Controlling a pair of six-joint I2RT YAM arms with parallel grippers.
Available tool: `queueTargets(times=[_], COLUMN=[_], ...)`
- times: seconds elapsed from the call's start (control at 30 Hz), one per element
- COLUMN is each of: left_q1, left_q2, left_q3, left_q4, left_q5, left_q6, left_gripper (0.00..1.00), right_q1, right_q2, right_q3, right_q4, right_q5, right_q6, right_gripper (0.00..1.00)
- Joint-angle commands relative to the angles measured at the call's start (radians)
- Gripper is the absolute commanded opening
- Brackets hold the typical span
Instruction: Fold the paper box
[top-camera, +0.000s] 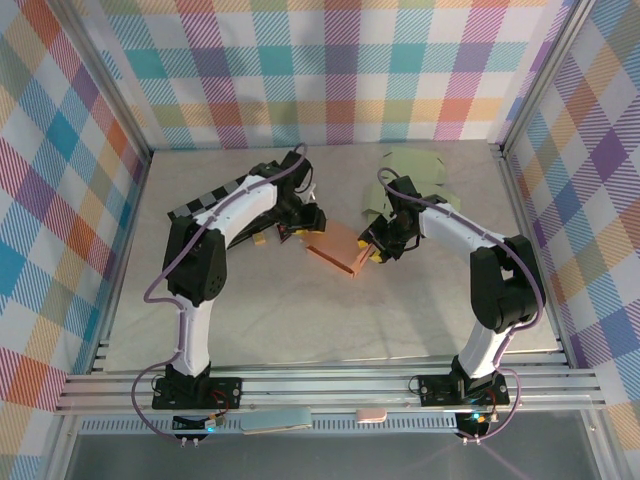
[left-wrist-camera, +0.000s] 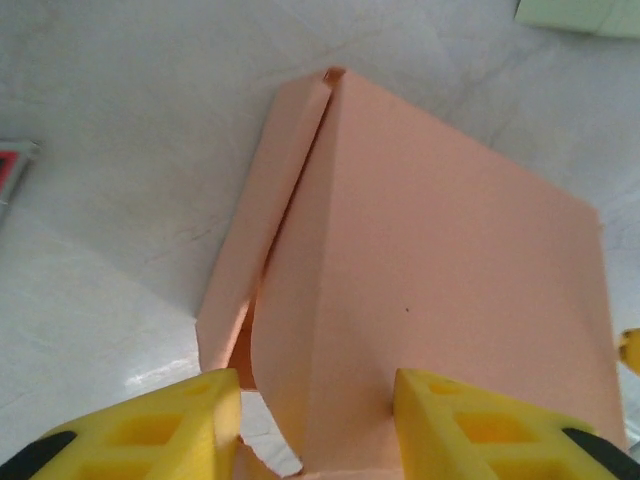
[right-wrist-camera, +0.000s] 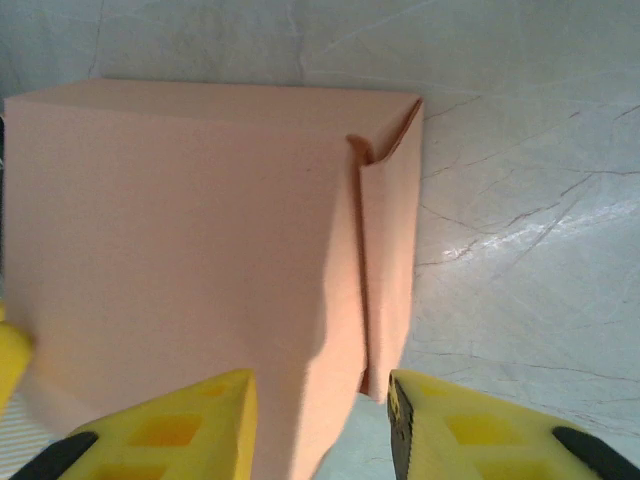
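Pale marbled table (top-camera: 300, 330), plaid walls (top-camera: 340, 70) on three sides. In the left wrist view, the left gripper (left-wrist-camera: 315, 430) has its yellow fingers spread. The near edge of the salmon paper box (left-wrist-camera: 430, 250) sits between them, with a loose flap (left-wrist-camera: 255, 250) at 11 o'clock. The right gripper (right-wrist-camera: 322, 430), also spread, straddles the box's other corner. From above, the box lies mid-table between both grippers, with green sheets (top-camera: 410, 170) beyond at 1 o'clock.

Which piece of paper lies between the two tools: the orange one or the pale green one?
The orange paper box, partly folded, sits between the left tool and the right tool. The pale green sheets lie farther back.
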Motion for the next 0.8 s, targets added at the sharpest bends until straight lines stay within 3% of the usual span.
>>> queueTargets(times=[0.0,0.3,0.57,0.77], left_q1=[-0.009,-0.020,-0.009,0.032], left_q2=[-0.040,-0.104,-0.212,-0.150], left_q3=[-0.072,-0.180,-0.202,-0.159], left_q4=[0.039,0.057,0.059,0.069], left_q5=[0.000,-0.041,-0.099,-0.033], left_q6=[0.008,-0.041,-0.094,-0.044], left_gripper=[0.42,0.42,0.48,0.49], right_q1=[-0.005,-0.005,-0.005,-0.004], right_q2=[-0.004,0.016,0.023,0.057], right_q3=[-0.002,0.011,0.041,0.057], right_q4=[-0.006,-0.038,-0.099,-0.108], right_q5=[-0.028,-0.022,-0.006,-0.024], right_q6=[-0.033,-0.113,-0.284,-0.368], right_gripper=[0.39,0.40,0.45,0.48])
